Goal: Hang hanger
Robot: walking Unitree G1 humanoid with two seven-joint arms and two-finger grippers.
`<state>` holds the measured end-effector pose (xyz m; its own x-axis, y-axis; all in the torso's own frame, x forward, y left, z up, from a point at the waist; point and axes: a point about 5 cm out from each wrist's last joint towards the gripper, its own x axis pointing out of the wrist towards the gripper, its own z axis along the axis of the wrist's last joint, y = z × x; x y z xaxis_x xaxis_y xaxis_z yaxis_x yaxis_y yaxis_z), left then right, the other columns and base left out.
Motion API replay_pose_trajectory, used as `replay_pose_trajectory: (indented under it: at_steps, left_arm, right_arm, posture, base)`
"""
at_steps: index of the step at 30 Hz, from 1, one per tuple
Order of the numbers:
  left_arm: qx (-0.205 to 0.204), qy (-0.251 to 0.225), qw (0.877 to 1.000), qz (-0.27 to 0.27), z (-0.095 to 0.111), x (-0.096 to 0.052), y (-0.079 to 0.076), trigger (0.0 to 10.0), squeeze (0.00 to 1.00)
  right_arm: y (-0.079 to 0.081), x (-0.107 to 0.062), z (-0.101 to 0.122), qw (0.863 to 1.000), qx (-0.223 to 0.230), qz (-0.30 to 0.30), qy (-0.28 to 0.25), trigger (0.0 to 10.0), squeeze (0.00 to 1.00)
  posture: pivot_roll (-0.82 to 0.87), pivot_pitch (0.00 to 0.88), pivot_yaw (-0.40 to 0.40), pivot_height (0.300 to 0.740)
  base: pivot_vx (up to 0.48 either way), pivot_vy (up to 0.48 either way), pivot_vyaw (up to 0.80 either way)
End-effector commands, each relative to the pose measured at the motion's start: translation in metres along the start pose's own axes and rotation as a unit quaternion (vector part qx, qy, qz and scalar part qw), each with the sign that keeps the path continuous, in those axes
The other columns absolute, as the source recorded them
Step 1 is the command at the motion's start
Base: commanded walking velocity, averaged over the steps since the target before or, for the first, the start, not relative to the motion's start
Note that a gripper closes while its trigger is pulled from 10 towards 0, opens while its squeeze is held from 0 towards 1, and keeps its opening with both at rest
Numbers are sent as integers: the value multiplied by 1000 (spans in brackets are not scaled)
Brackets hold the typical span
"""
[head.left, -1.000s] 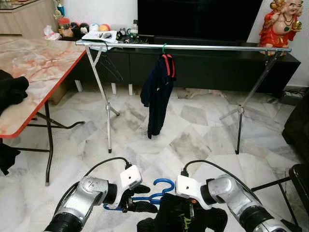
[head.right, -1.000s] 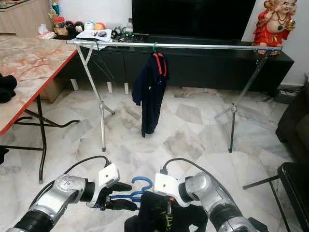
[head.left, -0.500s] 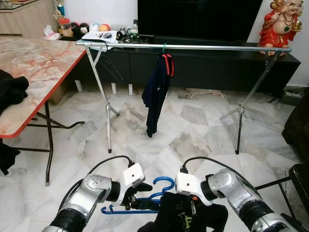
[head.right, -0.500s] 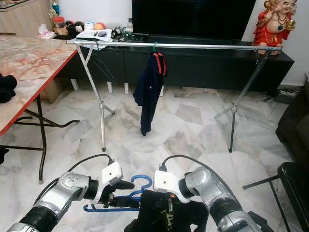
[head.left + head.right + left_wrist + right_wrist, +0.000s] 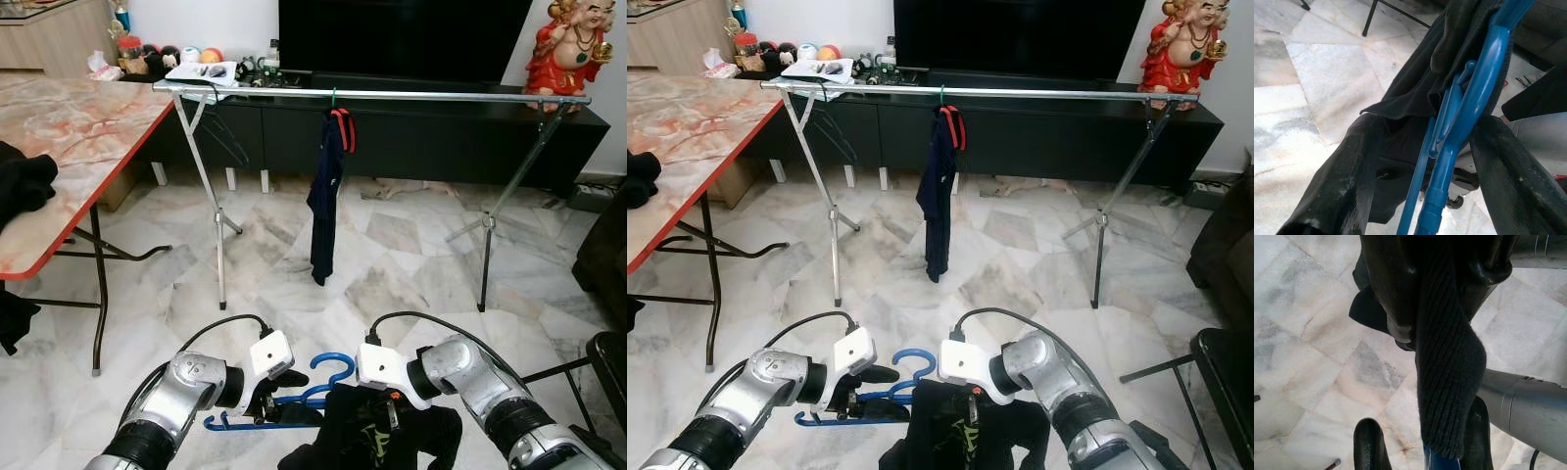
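left gripper (image 5: 284, 397) jaws stand open around the blue plastic hanger (image 5: 294, 399), lying crosswise, right gripper (image 5: 390, 419) pinching its black garment (image 5: 377, 436), the silver metal rail (image 5: 392, 95) far ahead.

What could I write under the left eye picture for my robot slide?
Robot's left gripper is open around a blue hanger and its right gripper holds a black garment, facing a drying rack with one dark top.

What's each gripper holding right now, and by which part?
Left gripper holds nothing, open around the blue hanger near its neck; right gripper pinches the black garment by its knit edge.
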<state>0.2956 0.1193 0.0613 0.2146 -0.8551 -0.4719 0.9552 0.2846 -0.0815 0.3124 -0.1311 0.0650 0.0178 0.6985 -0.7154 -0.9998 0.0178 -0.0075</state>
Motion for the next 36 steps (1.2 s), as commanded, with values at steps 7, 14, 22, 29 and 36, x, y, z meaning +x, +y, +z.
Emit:
replay_pose_trajectory:
  at_steps: [7, 14, 22, 29, 36]
  left_arm:
    - [14, 8, 1000, -5, 3, 4, 0, 3098, 0]
    - [13, 5, 1000, -2, 4, 6, 0, 0, 0]
    - [13, 5, 1000, -3, 4, 6, 0, 0, 0]
    - [11, 4, 1000, -2, 3, 7, 0, 0, 0]
    - [9, 1, 1000, -2, 3, 8, 0, 0, 0]
  right_arm:
    - [-8, -7, 13, 1000, -16, -4, -19, 10000, 0]
    - [-8, -7, 14, 1000, -15, -4, -21, 10000, 0]
    - [-9, -7, 14, 1000, -15, -5, -23, 10000, 0]
    - [-9, -6, 14, 1000, -13, -9, -21, 10000, 0]
    - [-9, -7, 13, 1000, -10, -9, -18, 10000, 0]
  posture:
    - [67, 51, -27, 740]
    - [64, 53, -28, 740]
    - [64, 55, -29, 740]
    - [64, 55, -29, 740]
    - [63, 54, -30, 740]
  base:
    - [0, 0, 0]
    - [0, 0, 0]
    - [0, 0, 0]
    - [0, 0, 0]
    - [0, 0, 0]
